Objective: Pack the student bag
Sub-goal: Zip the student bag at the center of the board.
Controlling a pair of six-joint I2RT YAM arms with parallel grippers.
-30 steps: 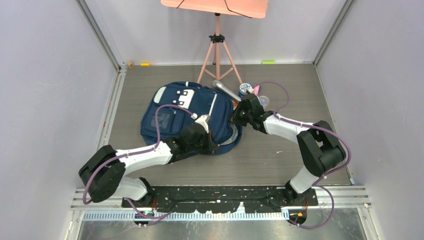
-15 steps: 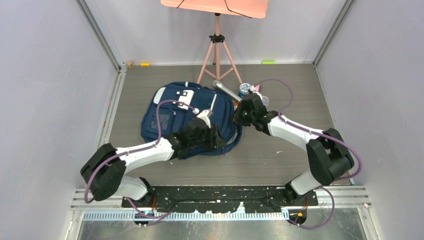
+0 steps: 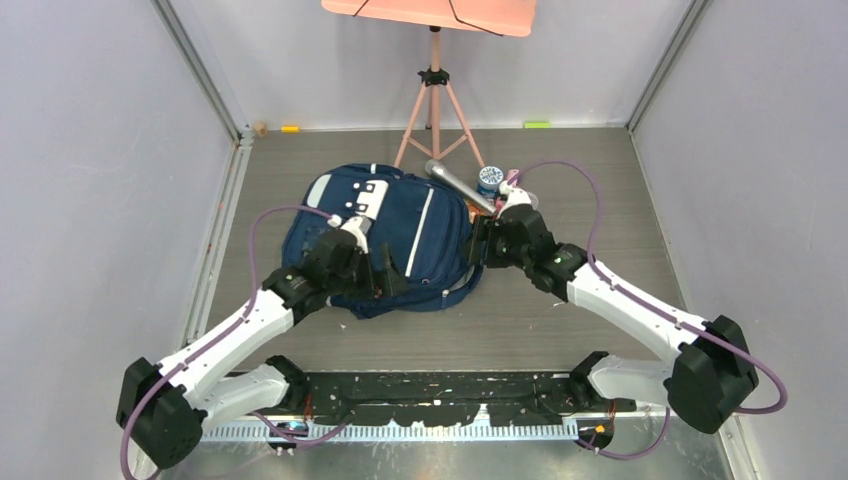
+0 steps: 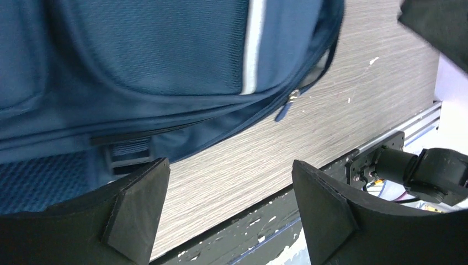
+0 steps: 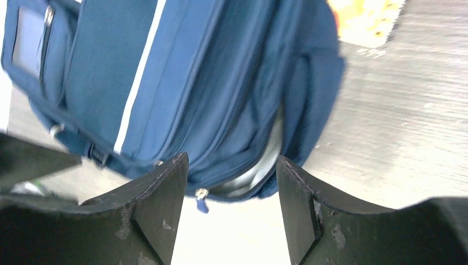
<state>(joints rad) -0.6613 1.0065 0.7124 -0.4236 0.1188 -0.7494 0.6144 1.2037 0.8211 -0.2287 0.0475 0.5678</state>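
Observation:
The student bag (image 3: 410, 225), navy with thin white stripes, lies flat on the grey floor. My left gripper (image 3: 385, 278) is at its near edge. In the left wrist view the gripper (image 4: 229, 204) is open, with only floor between the fingers, and the bag (image 4: 165, 66) and a zipper pull (image 4: 284, 110) lie just beyond. My right gripper (image 3: 478, 245) is at the bag's right side. It is also open (image 5: 232, 204), with nothing held. Ahead of it the bag (image 5: 193, 83) gapes slightly, showing grey lining (image 5: 254, 171) and a blue zipper pull (image 5: 201, 201).
A pink tripod stand (image 3: 433, 110) rises behind the bag. A silver cylinder (image 3: 455, 183) and a small blue-and-white round item (image 3: 490, 177) lie at the bag's far right corner. Something orange (image 5: 367, 19) lies past the bag. Grey walls close in both sides.
Both grippers went from shut to open and let go of the bag. The left arm drew back to the left, and the right arm's elbow swung down and out to the right.

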